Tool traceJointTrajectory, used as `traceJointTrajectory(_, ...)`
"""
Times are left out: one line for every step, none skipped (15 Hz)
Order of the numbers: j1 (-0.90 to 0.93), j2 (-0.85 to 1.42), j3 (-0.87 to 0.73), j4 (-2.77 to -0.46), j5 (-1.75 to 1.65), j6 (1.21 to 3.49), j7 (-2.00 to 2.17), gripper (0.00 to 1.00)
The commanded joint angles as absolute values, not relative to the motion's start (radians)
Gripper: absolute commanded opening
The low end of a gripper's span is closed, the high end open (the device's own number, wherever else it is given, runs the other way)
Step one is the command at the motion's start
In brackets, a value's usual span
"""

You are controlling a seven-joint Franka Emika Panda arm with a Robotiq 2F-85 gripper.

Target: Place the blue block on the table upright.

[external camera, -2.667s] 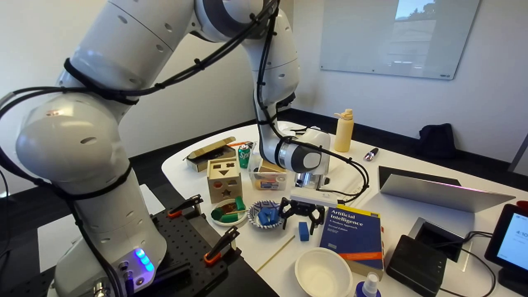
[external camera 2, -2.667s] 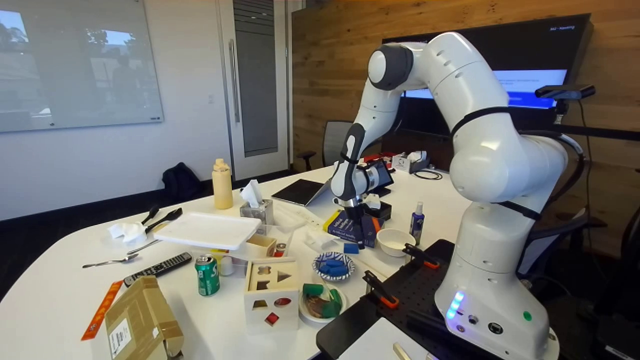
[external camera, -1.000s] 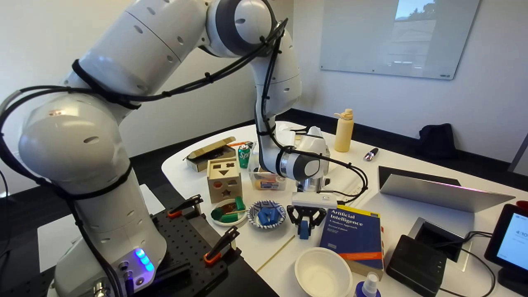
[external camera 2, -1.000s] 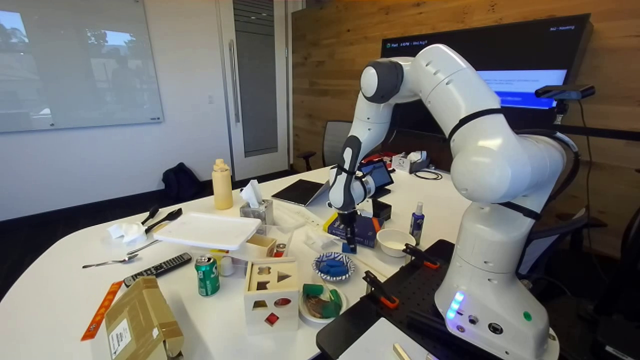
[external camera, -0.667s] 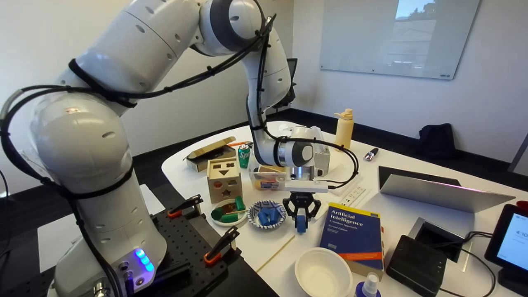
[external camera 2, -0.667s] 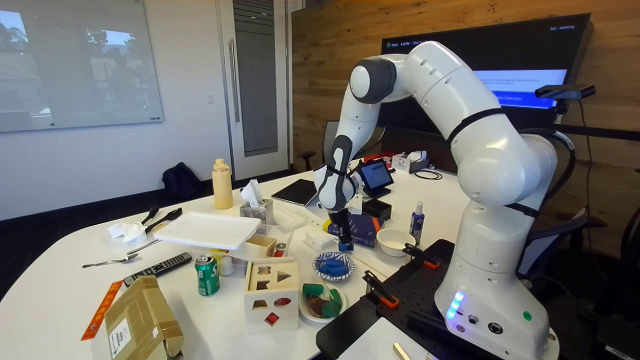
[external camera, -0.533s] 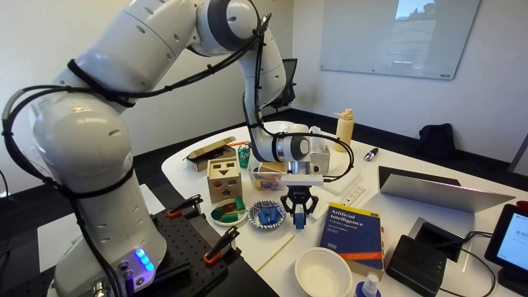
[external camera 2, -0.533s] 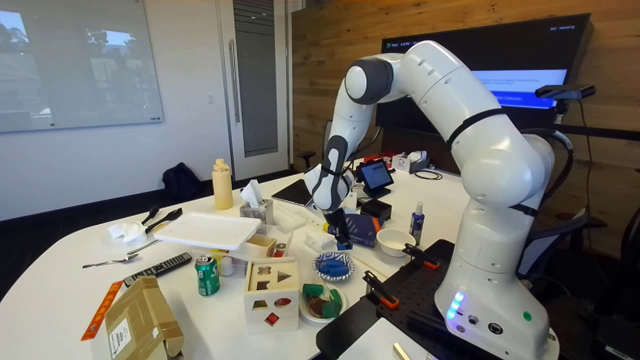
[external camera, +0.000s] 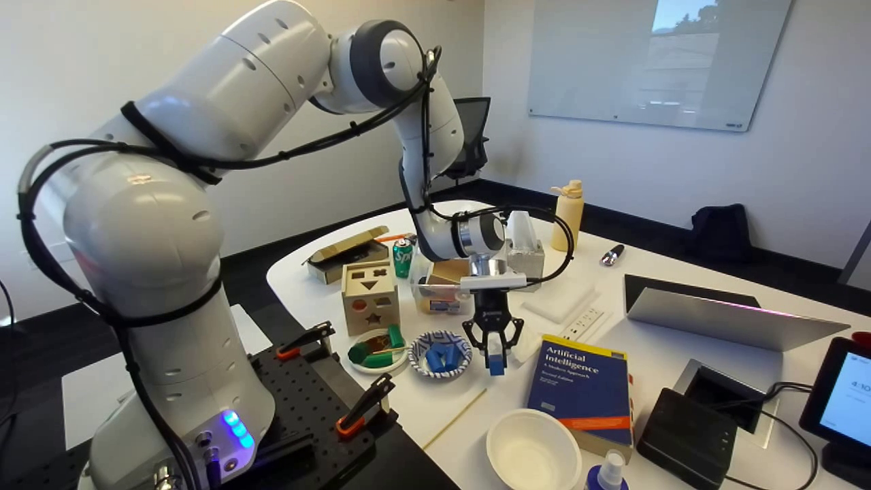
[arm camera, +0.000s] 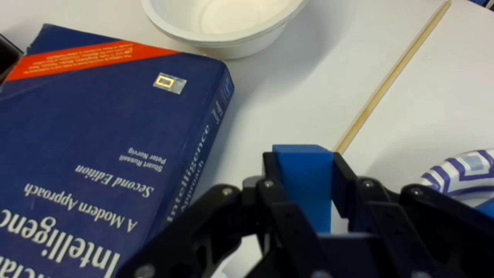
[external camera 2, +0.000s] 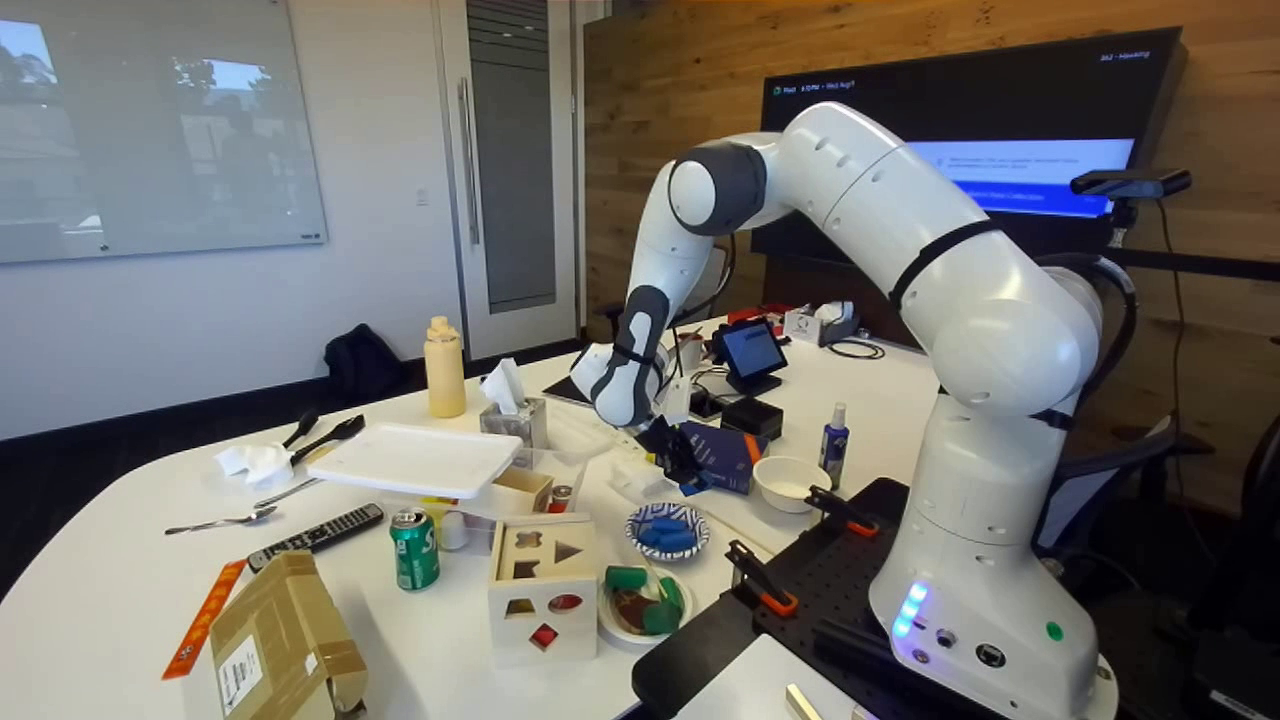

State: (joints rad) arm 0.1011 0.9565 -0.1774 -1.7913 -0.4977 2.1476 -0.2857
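Note:
The blue block (arm camera: 308, 185) is pinched between the black fingers of my gripper (arm camera: 305, 160), one pad on each side. Its far end sticks out just past the fingertips. In an exterior view the block (external camera: 497, 367) shows below the gripper (external camera: 496, 350), over the white table (external camera: 442, 401). My gripper (external camera 2: 690, 478) leans over in an exterior view, so the block (external camera 2: 694, 486) is tilted, partly hidden by the fingers. Whether its low end touches the table I cannot tell.
A thick blue book (external camera: 578, 388) lies close beside the gripper. A white bowl (external camera: 534, 449) and a thin wooden stick (external camera: 456, 418) are nearby. On the opposite side stands a patterned dish (external camera: 439, 335) with several blue pieces. Farther back are a wooden shape box (external camera: 371, 299) and a tissue box (external camera: 525, 255).
The jaws, apart above the flat-lying block at first, have shut on it. Since then the gripper has shifted away from the bowl and tipped over, tilting the block with it.

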Motion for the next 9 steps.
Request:
traceJointTrajectory(0.1,1.053,-0.168,-1.655,-0.526,1.989,-0.271,0.1)
traceJointTrajectory(0.099,1.078,-0.166,-1.623,-0.53,1.952,-0.275,0.1)
traceJointTrajectory(0.099,1.103,-0.166,-1.592,-0.536,1.919,-0.275,0.1)
traceJointTrajectory(0.098,1.127,-0.163,-1.561,-0.539,1.888,-0.279,0.1)
traceJointTrajectory(0.098,1.151,-0.162,-1.531,-0.543,1.86,-0.282,0.1)
traceJointTrajectory(0.098,1.17,-0.16,-1.503,-0.547,1.832,-0.285,0.1)
traceJointTrajectory(0.099,1.19,-0.159,-1.476,-0.549,1.801,-0.288,0.1)
traceJointTrajectory(0.098,1.207,-0.155,-1.448,-0.548,1.764,-0.296,0.1)
traceJointTrajectory(0.097,1.222,-0.151,-1.422,-0.544,1.724,-0.301,0.1)
